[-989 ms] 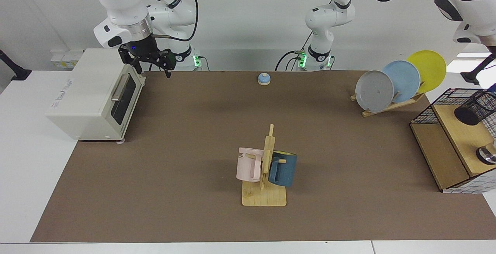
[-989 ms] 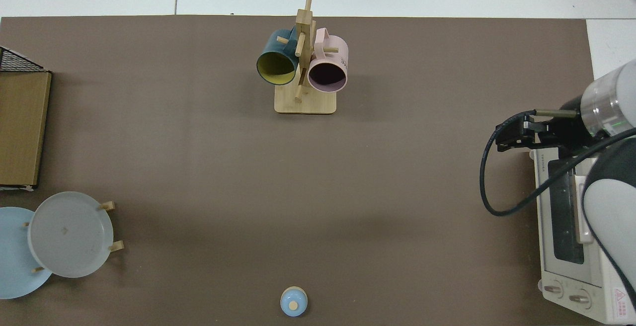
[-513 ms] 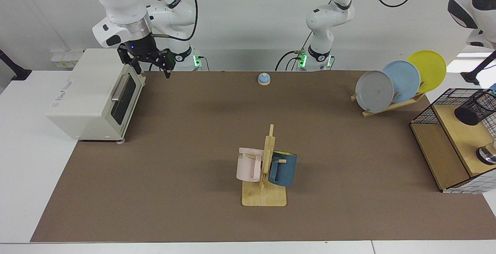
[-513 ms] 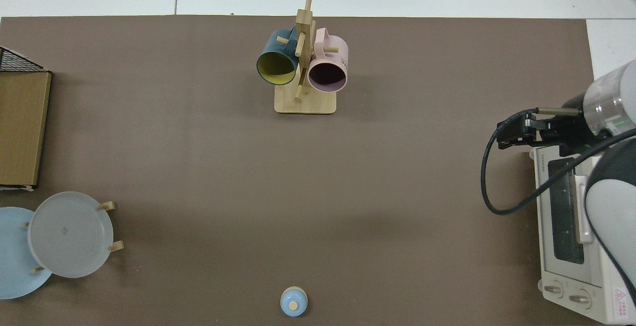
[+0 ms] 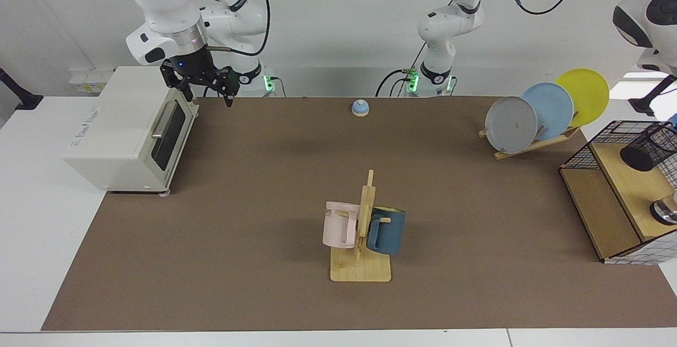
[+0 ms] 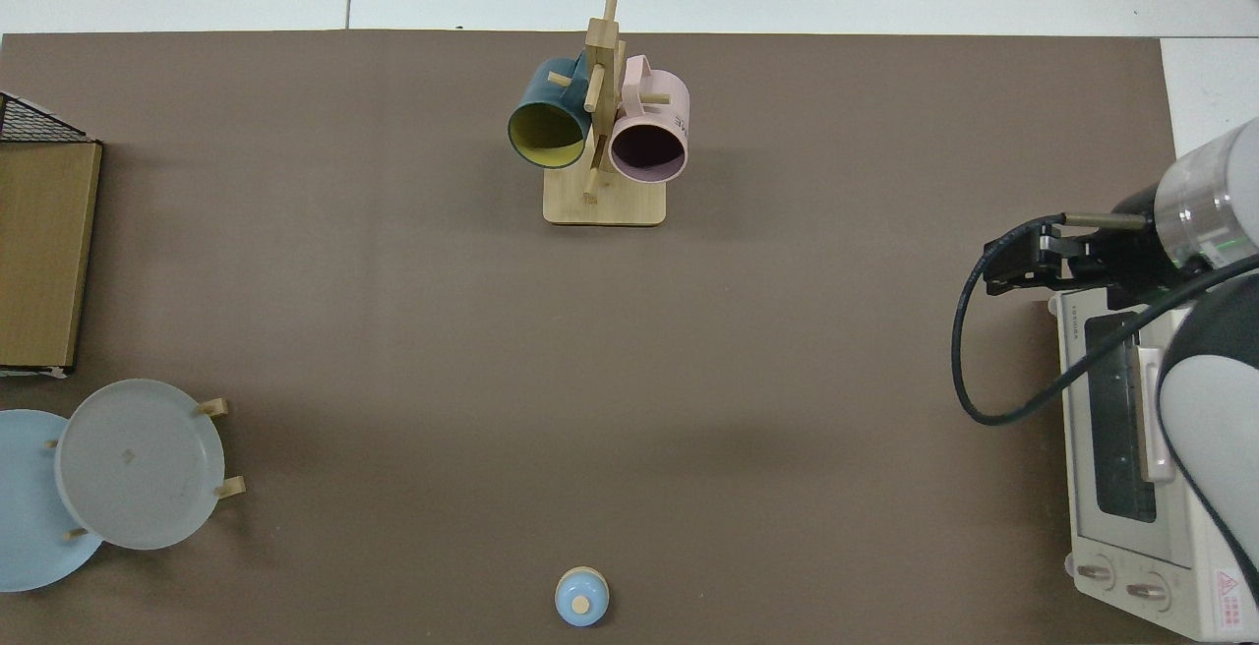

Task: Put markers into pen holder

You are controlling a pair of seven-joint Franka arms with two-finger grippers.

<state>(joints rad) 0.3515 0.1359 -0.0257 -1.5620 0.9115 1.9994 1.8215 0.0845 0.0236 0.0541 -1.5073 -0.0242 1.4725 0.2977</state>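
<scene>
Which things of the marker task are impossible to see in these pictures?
Left hand: past the facing view's right edge, outside the top view.
Marker: unidentifiable in either view.
Pen holder: cut by the facing view's right edge; outside the top view.
Right hand is visible, beside the toaster oven.

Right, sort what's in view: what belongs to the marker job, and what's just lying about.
Job: pen holder, by the wire basket at the facing view's edge; right claw, open, waiting over the toaster oven. Marker and left claw not in view.

Lying about: toaster oven, wire basket, mug rack, pink mug, blue mug, plate rack, grey plate, blue plate, yellow plate, bell.
</scene>
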